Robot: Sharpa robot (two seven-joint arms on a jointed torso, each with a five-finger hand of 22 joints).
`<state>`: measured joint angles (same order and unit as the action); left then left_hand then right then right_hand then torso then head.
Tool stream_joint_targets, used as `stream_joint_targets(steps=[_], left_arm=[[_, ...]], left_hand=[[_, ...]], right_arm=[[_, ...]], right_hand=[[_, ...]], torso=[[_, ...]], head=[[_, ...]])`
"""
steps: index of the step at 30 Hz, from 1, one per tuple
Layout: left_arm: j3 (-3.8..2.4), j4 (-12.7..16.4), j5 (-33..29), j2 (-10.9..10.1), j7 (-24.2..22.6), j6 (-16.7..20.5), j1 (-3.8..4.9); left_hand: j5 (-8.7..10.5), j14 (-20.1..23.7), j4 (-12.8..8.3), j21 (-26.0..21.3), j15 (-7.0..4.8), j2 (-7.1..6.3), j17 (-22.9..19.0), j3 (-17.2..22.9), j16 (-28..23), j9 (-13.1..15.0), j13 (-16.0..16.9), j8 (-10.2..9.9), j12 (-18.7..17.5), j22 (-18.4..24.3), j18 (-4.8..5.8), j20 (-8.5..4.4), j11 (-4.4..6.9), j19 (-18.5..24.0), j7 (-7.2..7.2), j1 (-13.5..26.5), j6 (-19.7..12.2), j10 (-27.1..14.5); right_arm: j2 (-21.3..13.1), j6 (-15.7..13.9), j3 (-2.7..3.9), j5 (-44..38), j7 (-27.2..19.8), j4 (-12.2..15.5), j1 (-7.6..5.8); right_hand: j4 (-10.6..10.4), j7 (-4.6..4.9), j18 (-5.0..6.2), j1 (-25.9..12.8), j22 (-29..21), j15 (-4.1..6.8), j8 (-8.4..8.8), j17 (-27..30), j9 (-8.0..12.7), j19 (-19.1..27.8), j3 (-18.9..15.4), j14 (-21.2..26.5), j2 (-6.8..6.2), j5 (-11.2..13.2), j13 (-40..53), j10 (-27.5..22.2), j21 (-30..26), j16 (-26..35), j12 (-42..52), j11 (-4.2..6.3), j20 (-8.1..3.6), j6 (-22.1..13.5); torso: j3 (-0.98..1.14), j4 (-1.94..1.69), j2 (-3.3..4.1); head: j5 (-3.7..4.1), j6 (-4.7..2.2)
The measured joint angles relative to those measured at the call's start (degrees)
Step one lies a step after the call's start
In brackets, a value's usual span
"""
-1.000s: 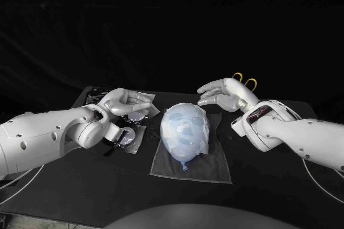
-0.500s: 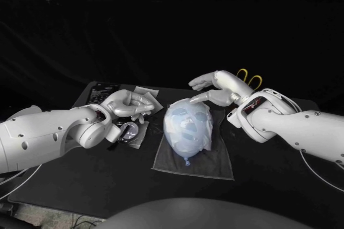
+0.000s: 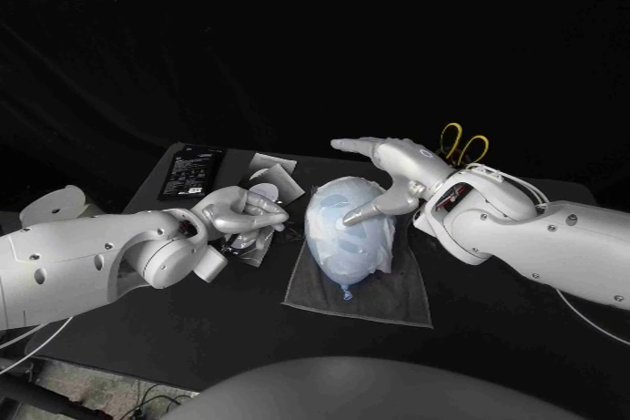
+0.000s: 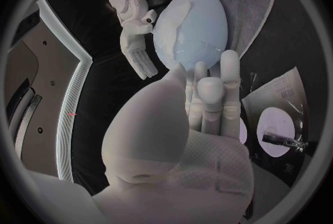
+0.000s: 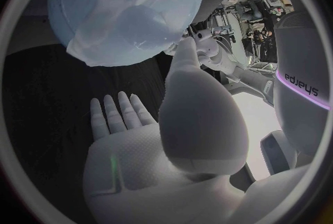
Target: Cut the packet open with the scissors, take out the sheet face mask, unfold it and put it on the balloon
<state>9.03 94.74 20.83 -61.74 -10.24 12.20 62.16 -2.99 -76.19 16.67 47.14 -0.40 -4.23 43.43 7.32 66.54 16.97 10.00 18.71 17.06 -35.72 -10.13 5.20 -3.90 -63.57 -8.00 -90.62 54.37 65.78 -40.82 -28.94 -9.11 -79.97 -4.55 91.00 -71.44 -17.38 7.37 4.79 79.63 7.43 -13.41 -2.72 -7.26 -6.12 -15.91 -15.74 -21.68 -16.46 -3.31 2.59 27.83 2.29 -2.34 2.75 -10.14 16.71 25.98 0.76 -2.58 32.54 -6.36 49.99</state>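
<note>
The pale blue balloon (image 3: 344,230) lies on a grey cloth (image 3: 381,302) in the table's middle, with the white sheet face mask (image 5: 132,24) spread over it. My right hand (image 3: 391,172) hovers over the balloon's far right side, fingers spread, its thumb tip touching the mask. My left hand (image 3: 243,209) sits just left of the balloon with fingers curled in, holding nothing. The left wrist view shows the balloon (image 4: 192,29) beyond my left hand (image 4: 205,101), and the right hand (image 4: 136,40) beside it. The cut silver packet (image 3: 272,178) lies behind my left hand. The yellow-handled scissors (image 3: 460,143) lie at the far right.
A black flat box (image 3: 193,170) lies at the table's far left corner. A clear wrapper with a round pale piece (image 3: 244,245) rests under my left wrist. The table's near edge (image 3: 157,370) runs in front of the cloth.
My right hand came toward the balloon, so its thumb now touches the mask. My left hand moved closer beside the balloon. The camera view also shifted.
</note>
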Motion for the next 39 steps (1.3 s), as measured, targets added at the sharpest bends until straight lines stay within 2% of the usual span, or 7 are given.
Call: stream_joint_targets(steps=[3, 10, 13, 28, 32, 36, 39], left_arm=[[0.08, 1.0, -2.1, -0.1, 0.3, -0.9, -0.21], [0.13, 2.3, -6.9, -0.1, 0.4, -3.8, -0.42], [0.15, 2.7, -8.6, -0.1, 0.4, -5.6, -0.46], [0.18, 3.5, -12.1, 0.5, 0.4, -11.6, -0.56], [0.18, 3.6, -12.5, 0.7, 0.5, -12.0, -0.58], [0.19, 3.4, -12.8, 0.8, 0.5, -12.1, -0.59], [0.19, 3.1, -13.0, 0.8, 0.6, -12.1, -0.59]], left_hand=[[0.00, 0.0, 0.0, 0.0, 0.00, 0.00, -1.6, 1.0, -1.2, -0.5, -1.1, -0.8, -2.4, -0.2, 0.03, -0.05, -0.08, 0.4, -0.19, 0.0, 0.2, -0.1], [-0.01, -0.5, -0.1, 1.0, 0.50, 0.00, -1.8, 2.9, -1.6, -1.2, -3.2, -2.2, -6.4, -0.8, 0.04, 0.33, -0.77, 0.9, -0.19, 0.0, 0.2, 0.1], [-0.01, -0.5, -0.1, 1.6, 0.50, 0.00, -1.4, 3.4, -1.6, -1.3, -3.4, -2.2, -6.6, -1.5, 0.33, 0.33, -0.85, 0.9, -0.31, 0.0, 0.3, 0.8], [-0.01, -2.5, -0.2, 5.7, -0.21, -0.94, 3.7, 5.0, 1.6, -2.2, -2.1, -4.3, -5.4, -5.7, 0.47, -0.30, 0.44, 0.3, 0.02, 0.9, 0.6, 7.2], [-0.01, -2.5, -0.2, 5.9, -0.21, -1.29, 4.1, 5.0, 1.8, -2.4, -1.8, -4.5, -5.4, -6.2, 0.49, -0.29, 0.52, 0.3, -0.09, 1.3, 0.4, 7.3], [-0.01, -2.5, -0.2, 6.1, -0.21, -1.29, 4.1, 5.0, 1.8, -2.5, -1.7, -4.9, -5.1, -6.3, 0.56, -0.29, 0.52, 0.3, -0.20, 1.3, 0.0, 7.2], [-0.01, -2.5, -0.2, 6.1, -0.21, -1.29, 4.1, 5.0, 1.8, -2.5, -1.6, -4.9, -5.1, -6.3, 0.86, -0.29, 0.52, 0.3, -0.20, 1.3, 0.0, 7.2]], right_arm=[[0.3, 0.8, -0.08, -0.9, 1.1, 0.2, 0.29], [0.4, 1.4, -0.13, -1.0, 2.6, 0.6, 0.49], [0.3, 1.4, -0.13, -0.4, 3.1, 0.9, 0.54], [-0.5, 1.9, -0.14, 2.7, 4.1, 1.1, 0.58], [-0.5, 2.1, -0.14, 3.4, 4.1, 1.1, 0.64], [-0.6, 1.7, -0.15, 4.8, 3.5, 1.6, 0.75], [-0.7, 1.2, -0.15, 6.1, 2.7, 2.0, 0.84]], right_hand=[[0.0, 0.00, 0.00, 0.0, -0.1, 0.00, 0.00, 0.0, 0.0, 0.1, 0.0, 0.0, 0.00, 0.0, 0.0, 0.0, 0.0, 0.0, 0.0, 0.00, 0.08, 0.0], [0.1, 1.72, 0.00, -0.6, -0.2, -1.25, -0.35, -0.1, -0.5, 0.4, 0.9, -1.3, 0.68, 0.0, 0.2, 2.6, 0.0, 0.0, 0.0, -1.30, 0.00, 1.3], [0.1, 1.67, 0.00, -0.6, -0.2, -1.54, -0.58, -0.1, -0.6, 0.4, 1.7, -1.5, 1.72, 0.0, 0.2, 3.0, 0.0, -0.2, 0.0, -1.73, 0.00, 1.6], [0.1, 2.04, -0.01, -0.1, -0.3, -1.76, -1.25, 0.1, -1.2, 0.4, 3.5, -1.8, 3.59, 0.0, 0.3, 4.5, 0.0, -0.2, 0.0, -2.01, 0.00, 4.1], [0.2, 2.16, -0.01, 0.0, -0.3, -1.57, -1.72, 0.1, -1.6, 0.4, 3.7, -2.3, 3.81, 0.0, 0.3, 5.9, 0.0, -0.2, 0.1, -2.86, 0.00, 5.9], [0.3, 2.50, 0.51, 0.1, -0.1, -0.86, -2.58, -0.5, -2.1, -0.7, 5.7, -6.3, 6.83, 0.0, 0.7, 10.3, 0.4, -1.1, 0.7, -4.55, 0.06, 8.4], [0.4, 2.65, 0.91, 0.1, 0.0, -0.81, -2.93, -0.6, -2.3, -0.8, 6.5, -7.6, 8.07, 0.0, 0.7, 12.5, 0.4, -1.1, 0.7, -4.80, 0.10, 9.5]], torso=[[0.00, 0.00, 0.02], [0.00, 0.03, 0.02], [0.00, 0.06, 0.03], [0.02, 0.07, -0.03], [0.01, 0.07, -0.03], [0.03, 0.05, -0.07], [0.03, 0.03, -0.08]], head=[[-0.25, 0.01], [-0.42, 0.01], [-0.49, 0.01], [-0.17, 0.01], [-0.09, 0.01], [0.03, 0.01], [0.11, 0.01]])
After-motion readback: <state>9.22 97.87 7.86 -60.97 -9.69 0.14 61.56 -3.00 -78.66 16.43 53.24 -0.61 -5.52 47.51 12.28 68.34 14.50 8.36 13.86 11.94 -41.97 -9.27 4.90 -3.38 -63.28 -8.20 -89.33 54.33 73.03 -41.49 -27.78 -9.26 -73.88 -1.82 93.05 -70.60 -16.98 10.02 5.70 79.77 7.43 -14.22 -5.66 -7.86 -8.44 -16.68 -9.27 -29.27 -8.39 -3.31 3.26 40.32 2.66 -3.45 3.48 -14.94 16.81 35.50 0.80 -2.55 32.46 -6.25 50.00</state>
